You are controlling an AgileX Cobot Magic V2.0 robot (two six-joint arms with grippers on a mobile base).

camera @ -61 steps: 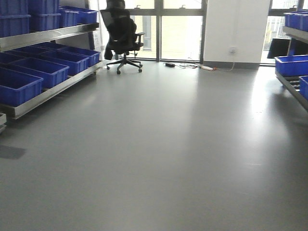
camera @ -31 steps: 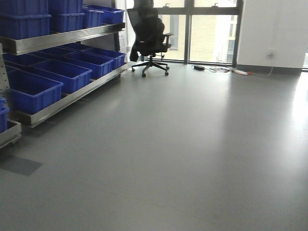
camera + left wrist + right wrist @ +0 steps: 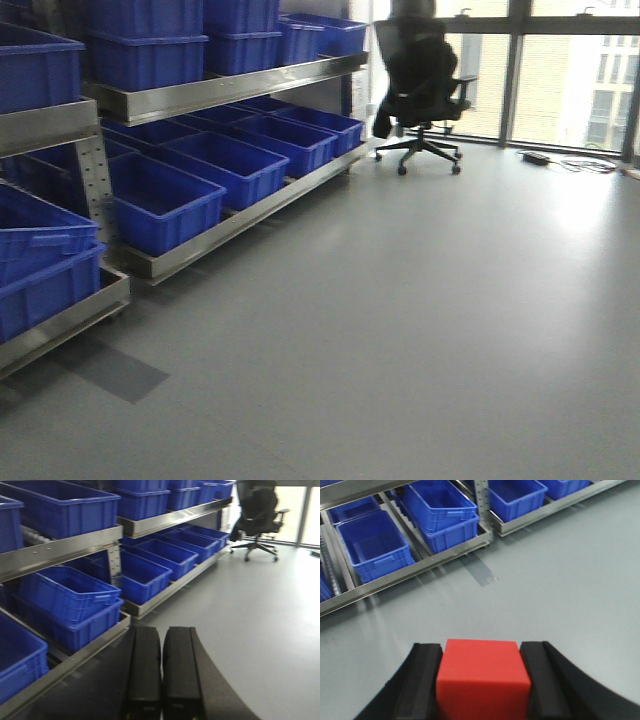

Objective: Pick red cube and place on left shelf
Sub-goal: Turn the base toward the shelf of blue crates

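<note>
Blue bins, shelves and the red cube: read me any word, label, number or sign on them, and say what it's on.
No text can be read in any view.
blue bins: plain sides, no label visible.
metal shelf: bare rail, no tag.
red cube: blank faces.
office chair: blurred, nothing legible.

Front view swung toward the left shelf (image 3: 220, 92).
The shelf and its blue bins (image 3: 165, 205) grew from about the left third to fill the left half of the frame. The office chair (image 3: 420, 95) shifted from left of centre to right of centre. The white wall and right-hand shelf passed out of view.
</note>
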